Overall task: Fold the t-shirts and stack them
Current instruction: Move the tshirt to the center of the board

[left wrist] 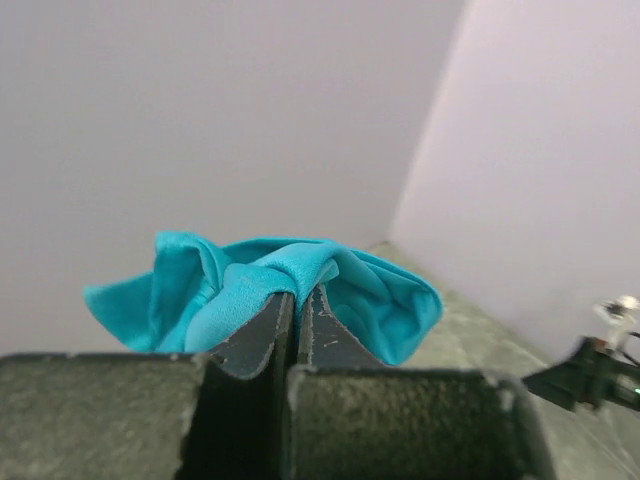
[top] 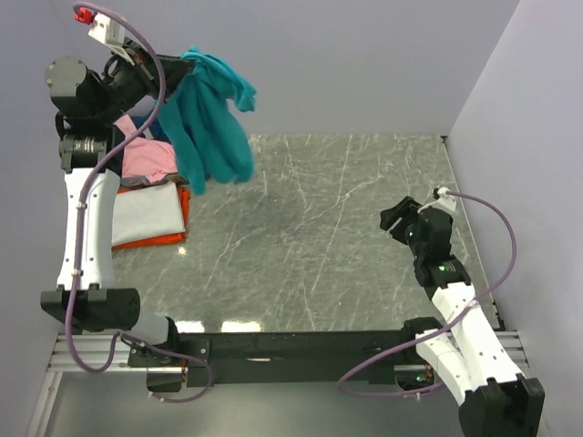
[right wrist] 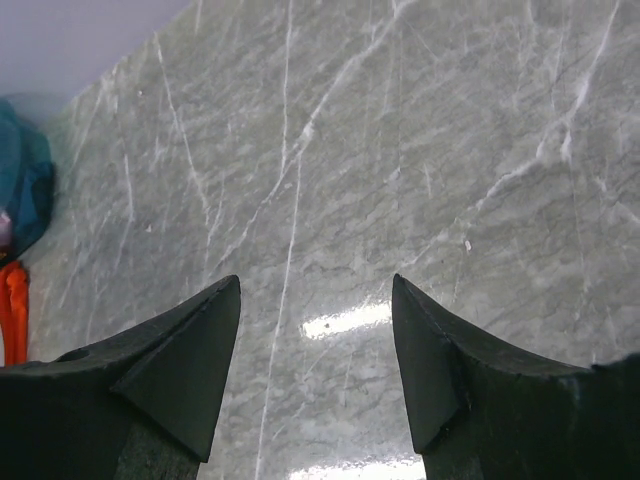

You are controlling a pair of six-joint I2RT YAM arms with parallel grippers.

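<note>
- Midway back on the right of the grey, white-veined marble table top (top: 319, 228), the right gripper (right wrist: 315, 290) hangs low over bare stone. Its two black fingers are spread wide with nothing between them.
- On the left side, midway back, folded shirts lie on the table: a flat orange cloth t-shirt (top: 150, 240) at the bottom and a smooth white cloth t-shirt (top: 146, 211) on top of it.
- Just behind the white one lies a soft pink cloth t-shirt (top: 146, 159); I cannot tell how far they overlap.
- Behind the pink one a scrap of dark navy cloth (top: 144, 125) shows, mostly hidden by the left arm.
- At the far left, raised high above the table, the left gripper (left wrist: 297, 295) is pinched tight on a bunched fold of the soft teal cloth t-shirt (top: 214, 118). The shirt hangs crumpled in the air, its lower end just to the right of the pile.
</note>
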